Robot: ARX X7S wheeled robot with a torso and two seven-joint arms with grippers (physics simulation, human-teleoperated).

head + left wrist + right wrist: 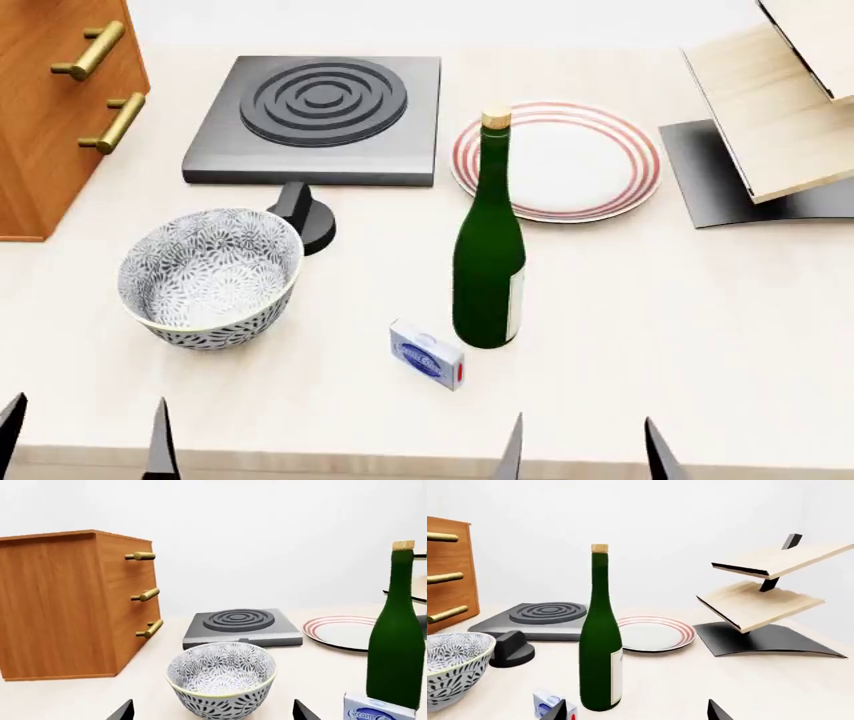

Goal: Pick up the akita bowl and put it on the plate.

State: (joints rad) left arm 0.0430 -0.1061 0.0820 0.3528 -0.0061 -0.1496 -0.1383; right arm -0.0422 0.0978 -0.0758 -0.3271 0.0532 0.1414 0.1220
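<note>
The akita bowl (210, 275) stands upright on the desk (694, 330) at about twelve o'clock from the left hand (83, 445), just ahead of its spread fingers. The right hand (581, 450), also spread and empty, sits well off to the bowl's three o'clock. The left arm looks nearer. The plate (558, 160) lies at the bowl's two o'clock, behind the green bottle (489, 262). A small carton (375, 711) reads "Cream"; the rest is cut off.

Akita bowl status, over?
Both hands open, empty: left hand, right hand. Akita bowl upright on table, untouched. Plate bare. Green bottle stands between them.
</note>
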